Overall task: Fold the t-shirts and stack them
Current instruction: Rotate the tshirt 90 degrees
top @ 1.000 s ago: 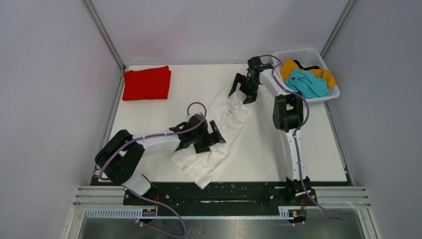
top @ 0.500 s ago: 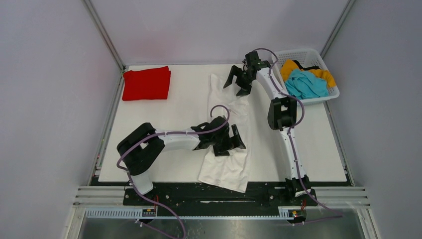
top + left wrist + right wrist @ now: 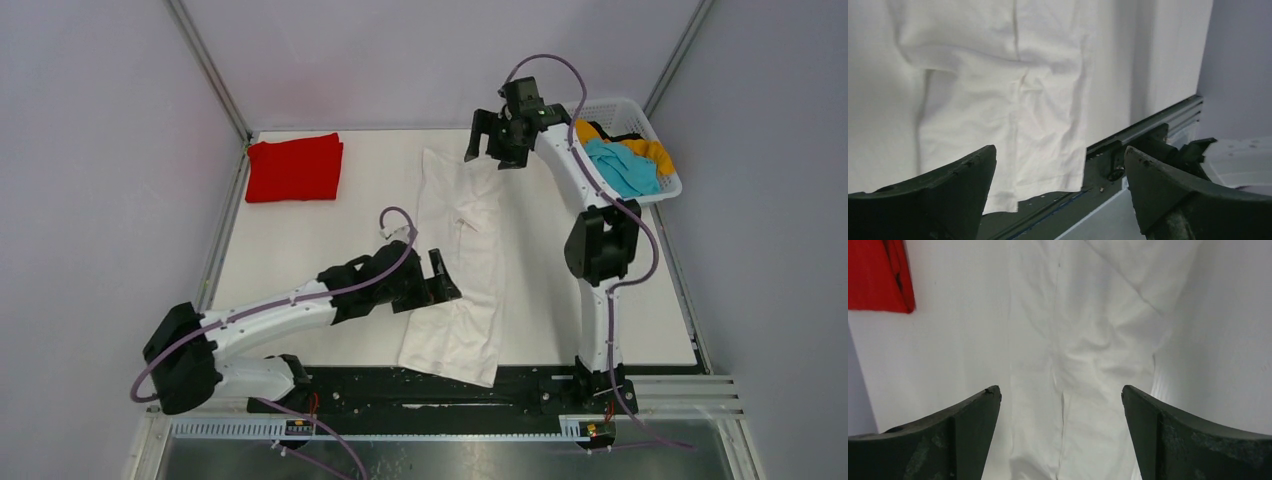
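A large white t-shirt (image 3: 462, 262) lies stretched out lengthwise on the table, its near end hanging over the front edge. It also shows in the left wrist view (image 3: 1013, 95) and the right wrist view (image 3: 1088, 345). A folded red t-shirt (image 3: 295, 167) lies at the far left, and its corner shows in the right wrist view (image 3: 883, 275). Teal (image 3: 620, 165) and orange-yellow (image 3: 650, 150) shirts lie in the basket. My left gripper (image 3: 440, 285) is open and empty at the white shirt's left edge. My right gripper (image 3: 492, 148) is open and empty above the shirt's far end.
A white plastic lattice basket (image 3: 668, 188) stands at the far right corner. The black front rail (image 3: 450, 385) runs along the table's near edge. Grey walls close in the table on three sides.
Both grippers have let go of the white shirt, which now lies straight. The left arm has lifted. The right gripper has lifted toward the far edge.
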Robot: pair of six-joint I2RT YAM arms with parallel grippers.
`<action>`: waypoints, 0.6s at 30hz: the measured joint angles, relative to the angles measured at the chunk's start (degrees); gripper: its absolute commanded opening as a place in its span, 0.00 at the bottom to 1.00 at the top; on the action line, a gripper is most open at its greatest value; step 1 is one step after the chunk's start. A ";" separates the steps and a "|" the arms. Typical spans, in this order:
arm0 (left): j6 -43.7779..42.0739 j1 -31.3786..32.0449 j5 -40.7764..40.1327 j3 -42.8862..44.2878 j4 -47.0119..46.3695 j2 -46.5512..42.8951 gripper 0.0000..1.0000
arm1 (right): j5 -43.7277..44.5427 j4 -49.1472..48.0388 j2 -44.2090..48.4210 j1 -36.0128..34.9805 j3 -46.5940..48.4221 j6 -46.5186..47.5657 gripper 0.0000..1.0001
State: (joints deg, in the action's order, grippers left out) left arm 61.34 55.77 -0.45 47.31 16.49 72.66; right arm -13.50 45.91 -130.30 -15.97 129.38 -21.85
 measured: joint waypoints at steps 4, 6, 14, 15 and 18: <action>-0.50 -1.01 -4.04 -4.90 4.02 -5.29 0.99 | 8.57 -1.16 14.08 -5.66 -14.64 2.47 1.00; -0.48 -2.08 -5.25 -8.35 5.86 -7.39 0.99 | 11.76 -1.64 17.81 -9.81 -20.35 2.38 1.00; 0.44 -5.86 -8.48 -17.90 11.08 -16.94 0.99 | 17.57 -2.93 18.16 -18.43 -38.47 -1.16 0.99; 0.50 -6.10 -8.74 -18.34 11.17 -17.94 0.99 | 17.57 -2.93 17.79 -18.51 -39.67 -1.62 1.00; 0.61 -6.56 -9.44 -19.21 11.26 -20.39 0.99 | 17.57 -3.32 15.39 -18.53 -40.22 -2.47 1.00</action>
State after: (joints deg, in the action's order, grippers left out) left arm 61.95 49.21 -9.89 28.10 27.75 52.27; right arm 4.08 42.59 -114.91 -34.50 89.17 -24.32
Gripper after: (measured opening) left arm 0.989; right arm 0.993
